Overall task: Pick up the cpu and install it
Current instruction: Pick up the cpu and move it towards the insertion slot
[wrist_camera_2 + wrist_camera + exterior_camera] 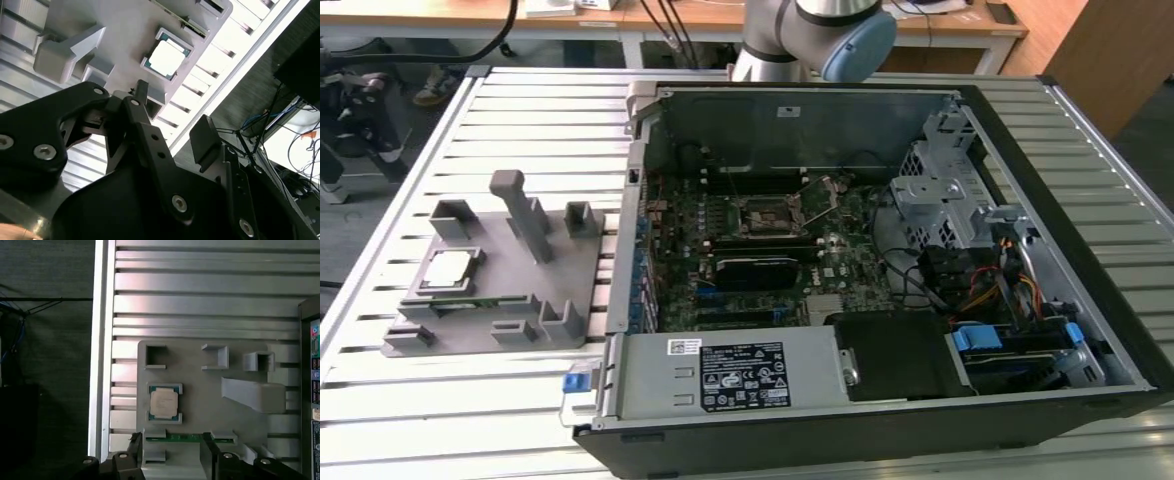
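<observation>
Silvery metal-topped cpu (pixel 163 404) — matt grey plastic fixture (pixel 200 395)

One cpu (pixel 450 268), one grey fixture (pixel 507 287), one open computer case (pixel 854 120), one claw (pixel 172 104).

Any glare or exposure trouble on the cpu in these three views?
Second wrist view: the cpu top glares near white and the table slats beside the grey fixture are blown out, while the open pincer is dark in the foreground. First wrist view: the cpu is evenly lit, no glare. Exterior view: even light on the cpu; the computer case interior is dimmer.
</observation>
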`<act>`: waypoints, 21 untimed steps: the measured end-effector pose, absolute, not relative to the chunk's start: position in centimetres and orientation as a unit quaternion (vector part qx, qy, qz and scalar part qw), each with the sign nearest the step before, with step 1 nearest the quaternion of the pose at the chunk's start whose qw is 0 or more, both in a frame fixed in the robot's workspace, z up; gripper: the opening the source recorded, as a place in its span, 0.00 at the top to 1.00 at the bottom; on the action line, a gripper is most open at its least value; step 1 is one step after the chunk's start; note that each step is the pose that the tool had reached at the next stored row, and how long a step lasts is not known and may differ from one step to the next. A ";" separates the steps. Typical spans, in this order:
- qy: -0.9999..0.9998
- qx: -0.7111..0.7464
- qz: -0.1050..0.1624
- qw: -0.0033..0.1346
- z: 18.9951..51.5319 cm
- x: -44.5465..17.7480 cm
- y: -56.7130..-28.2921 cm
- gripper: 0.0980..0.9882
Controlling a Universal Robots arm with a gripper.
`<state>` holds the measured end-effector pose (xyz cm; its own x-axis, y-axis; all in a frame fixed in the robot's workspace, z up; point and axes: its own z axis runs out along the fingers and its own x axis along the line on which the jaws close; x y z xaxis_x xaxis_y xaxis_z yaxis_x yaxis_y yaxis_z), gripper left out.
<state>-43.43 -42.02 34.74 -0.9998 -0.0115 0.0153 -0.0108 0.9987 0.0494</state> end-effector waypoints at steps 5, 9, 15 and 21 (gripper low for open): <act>-1.000 0.009 -0.028 0.009 34.1 -43.4 -42.1 0.32; -0.999 0.009 -0.030 0.009 33.7 -43.4 -42.1 0.32; -0.999 0.009 -0.031 0.009 33.3 -43.4 -42.2 0.32; -0.999 0.009 -0.031 0.009 33.0 -43.4 -42.4 0.32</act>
